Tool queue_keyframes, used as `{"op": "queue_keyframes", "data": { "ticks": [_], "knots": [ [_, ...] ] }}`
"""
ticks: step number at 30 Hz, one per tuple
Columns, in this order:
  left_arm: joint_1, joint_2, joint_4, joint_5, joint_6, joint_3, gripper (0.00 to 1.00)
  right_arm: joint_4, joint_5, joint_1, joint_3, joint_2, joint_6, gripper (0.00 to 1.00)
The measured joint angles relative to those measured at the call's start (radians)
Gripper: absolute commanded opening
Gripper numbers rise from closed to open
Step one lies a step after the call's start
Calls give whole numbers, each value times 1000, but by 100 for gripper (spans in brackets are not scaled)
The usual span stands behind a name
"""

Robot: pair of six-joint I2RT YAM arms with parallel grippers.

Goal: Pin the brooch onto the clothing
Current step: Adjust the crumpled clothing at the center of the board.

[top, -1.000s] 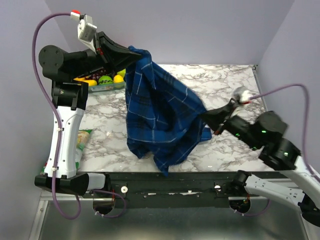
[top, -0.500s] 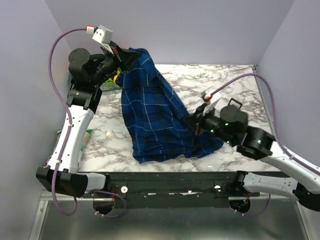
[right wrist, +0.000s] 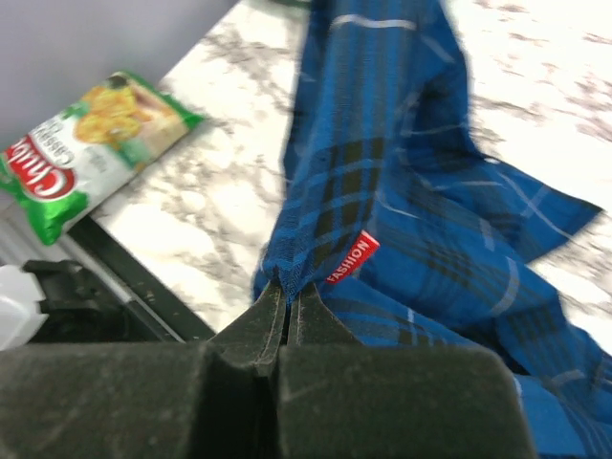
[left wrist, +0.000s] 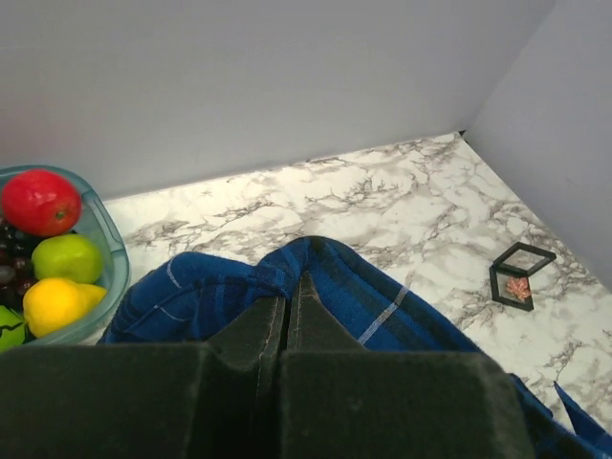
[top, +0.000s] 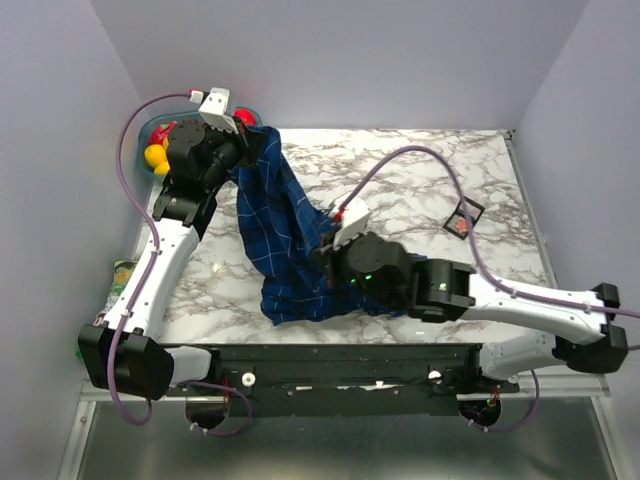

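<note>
The blue plaid shirt hangs stretched between my two grippers over the marble table's left half. My left gripper is shut on its upper end at the back left; the pinched fold also shows in the left wrist view. My right gripper is shut on the shirt's edge near the table's middle; in the right wrist view the cloth carries a red "FASHION" label. The salmon-red brooch lies in a small black square case on the right; it also shows in the left wrist view.
A teal bowl of fruit stands at the back left corner, also in the left wrist view. A green snack bag lies at the table's left edge, also in the right wrist view. Purple walls close in the back and sides.
My right gripper has moved left across the table with the shirt edge. My left gripper has drawn back and down toward the fruit bowl. The shirt now hangs narrower and further left.
</note>
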Motion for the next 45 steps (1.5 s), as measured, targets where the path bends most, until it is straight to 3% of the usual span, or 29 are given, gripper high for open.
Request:
{"op": "queue_keyframes", "data": {
  "ticks": [4, 6, 7, 8, 10, 11, 15, 22, 30, 39, 45],
  "knots": [
    [-1, -9, 9, 7, -25, 1, 0, 51, 27, 101, 79, 172, 27, 4],
    [-2, -10, 6, 36, -41, 2, 0, 87, 22, 127, 101, 260, 49, 12],
    [-2, -10, 2, 47, -45, 2, 0, 103, 16, 136, 114, 302, 58, 17],
    [-2, -10, -6, 64, -53, 2, 0, 120, 6, 142, 126, 341, 65, 31],
    [1, -8, -1, 72, -58, 2, 0, 138, -46, 156, 138, 392, 75, 42],
    [6, -8, 4, 80, -66, 2, 0, 147, -70, 169, 138, 404, 72, 54],
    [39, -4, 44, 133, -103, 2, 0, 205, -162, 210, 110, 382, 47, 72],
    [117, 1, 275, 299, -232, -21, 0, 225, -180, 193, -78, 167, 37, 77],
    [153, 1, 416, 418, -331, -53, 0, 135, -134, -98, -289, -52, 115, 86],
    [172, 1, 499, 481, -399, -80, 0, 57, -143, -415, -515, -125, 246, 89],
    [180, 1, 520, 497, -420, -91, 0, 18, -179, -485, -614, -134, 362, 89]
  ]
}}
